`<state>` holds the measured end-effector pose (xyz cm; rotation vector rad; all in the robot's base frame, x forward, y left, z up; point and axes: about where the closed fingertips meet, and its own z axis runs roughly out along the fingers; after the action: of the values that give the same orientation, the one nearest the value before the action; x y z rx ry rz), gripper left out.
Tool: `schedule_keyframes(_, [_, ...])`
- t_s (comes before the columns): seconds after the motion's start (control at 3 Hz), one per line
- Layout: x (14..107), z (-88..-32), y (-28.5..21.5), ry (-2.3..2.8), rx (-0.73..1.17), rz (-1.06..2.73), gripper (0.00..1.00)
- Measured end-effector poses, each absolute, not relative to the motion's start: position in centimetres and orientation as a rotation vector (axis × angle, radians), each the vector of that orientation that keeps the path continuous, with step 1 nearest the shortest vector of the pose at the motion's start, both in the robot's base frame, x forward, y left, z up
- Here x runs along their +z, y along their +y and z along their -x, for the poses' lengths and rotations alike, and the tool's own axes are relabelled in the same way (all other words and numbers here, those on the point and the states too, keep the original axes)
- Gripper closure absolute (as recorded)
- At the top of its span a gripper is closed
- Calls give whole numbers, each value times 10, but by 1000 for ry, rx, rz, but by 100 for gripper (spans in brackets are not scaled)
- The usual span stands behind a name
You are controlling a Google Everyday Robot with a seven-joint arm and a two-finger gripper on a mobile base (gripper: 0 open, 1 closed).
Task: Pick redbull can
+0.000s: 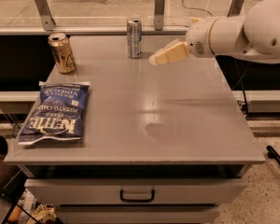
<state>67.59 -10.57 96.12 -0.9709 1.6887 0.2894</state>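
Table (177,125) surface, grey and flat, took up most of the camera view, with a drawer (84,191) set under its front edge and a dark handle (137,196) at the drawer's middle. Behind the far edge ran a low barrier held by upright metal posts (159,8).

Next in size was the robot's white arm (242,29), which entered from the right and reached leftward over the table's far right part. Its rounded segments hung above the surface and touched nothing on it.

A blue Kettle potato chip bag (56,112) lay flat near the left edge, toward the front, its lettering upside down to the camera.

At the arm's end was the cream-coloured gripper (156,59), pointing left and slightly down, in the air above the far half of the table. It was near the redbull can, to that can's right and a little nearer the camera, but apart from it. Its grip was spread.

The gold can (62,53) stood upright at the far left corner, just beyond the chip bag.

The redbull can (134,38), slim and silver and blue, stood upright near the middle of the far edge, well apart from the gold can and between it and the gripper.
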Motion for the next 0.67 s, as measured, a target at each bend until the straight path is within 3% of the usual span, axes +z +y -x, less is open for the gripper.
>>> schedule_keyframes(0.67, [941, -732, -92, 1771, 322, 789, 0])
